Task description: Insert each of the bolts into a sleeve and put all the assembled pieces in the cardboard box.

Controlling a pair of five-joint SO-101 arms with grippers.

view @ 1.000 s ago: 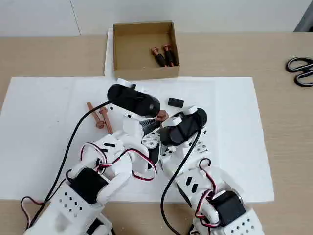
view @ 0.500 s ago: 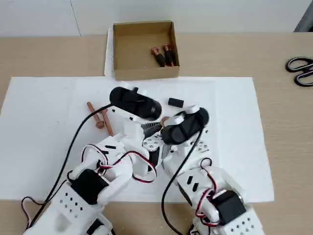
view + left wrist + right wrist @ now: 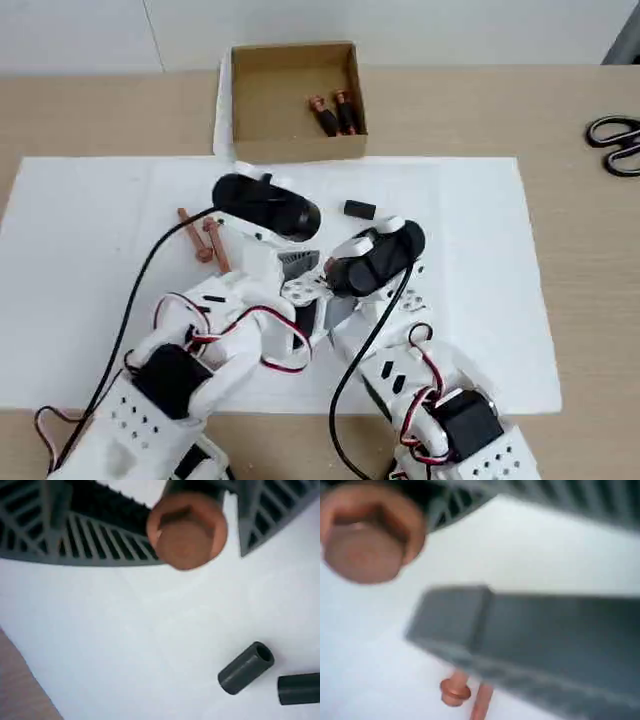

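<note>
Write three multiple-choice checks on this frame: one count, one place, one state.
1. Count of loose bolts on the white sheet? A one; B two; C four.
2. Where are the assembled pieces? A on the white sheet; B in the cardboard box; C on the floor.
3. The fully visible loose sleeve in the left wrist view is? A upright; B holding a bolt; C on its side, empty.
Key: B, two lie side by side; B, both rest on its floor; C, its open bore shows.
</note>
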